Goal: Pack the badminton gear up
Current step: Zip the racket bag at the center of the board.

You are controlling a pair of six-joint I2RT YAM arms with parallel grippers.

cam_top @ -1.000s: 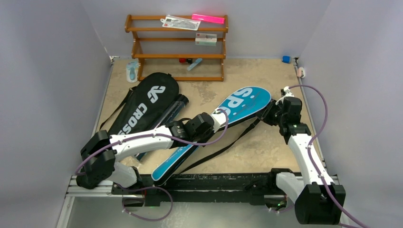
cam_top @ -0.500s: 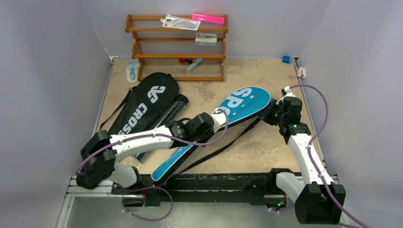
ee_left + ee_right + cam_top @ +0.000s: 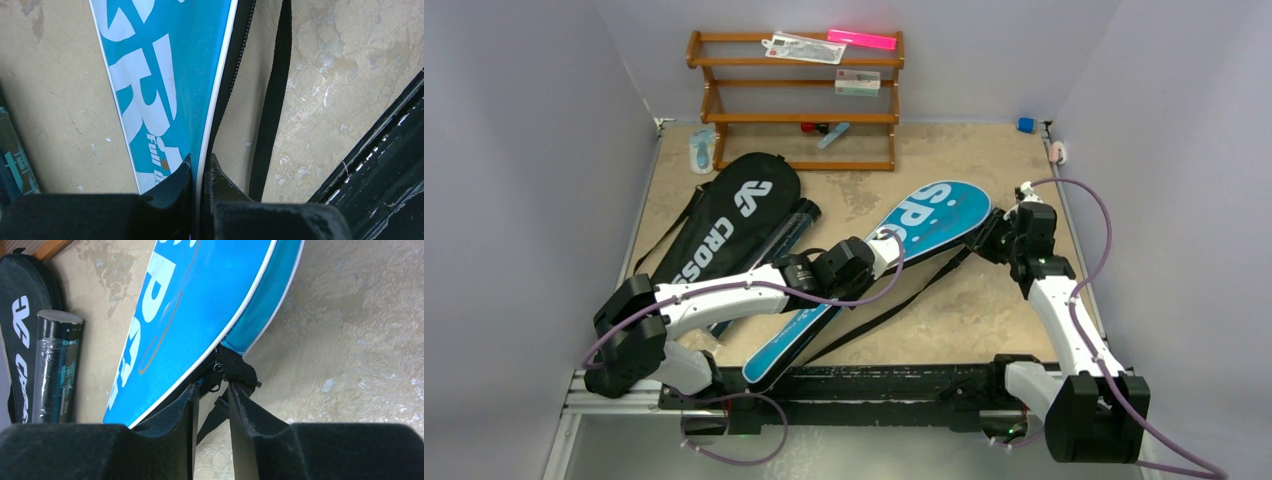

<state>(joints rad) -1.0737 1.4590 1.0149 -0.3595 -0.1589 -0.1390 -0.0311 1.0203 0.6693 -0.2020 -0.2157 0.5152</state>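
The blue "SPORT" racket cover [image 3: 934, 215] lies slantwise mid-table. My left gripper [image 3: 886, 243] is shut on its white-piped edge, seen close in the left wrist view [image 3: 200, 162] on the cover [image 3: 165, 75]. My right gripper [image 3: 996, 240] is at the cover's wide end. In the right wrist view [image 3: 212, 387] its jaws stand a narrow gap apart, with the zipper pull [image 3: 216, 375] and strap tab [image 3: 237, 367] just at the tips, not pinched. The black "CROSSWAY" cover [image 3: 729, 220] and the long black tube [image 3: 789, 228] lie to the left. Rackets and shuttlecocks are hidden.
The cover's black strap [image 3: 904, 300] trails toward the black front rail [image 3: 874, 385]. The brown wooden rack [image 3: 799, 95] stands at the back with a pink bar and packets. A light-blue item [image 3: 701, 150] lies beside it. Grey walls close in on both sides.
My right gripper has shifted slightly left and toward the back, and the blue cover's wide end has moved a little left with it. The left arm has not moved.
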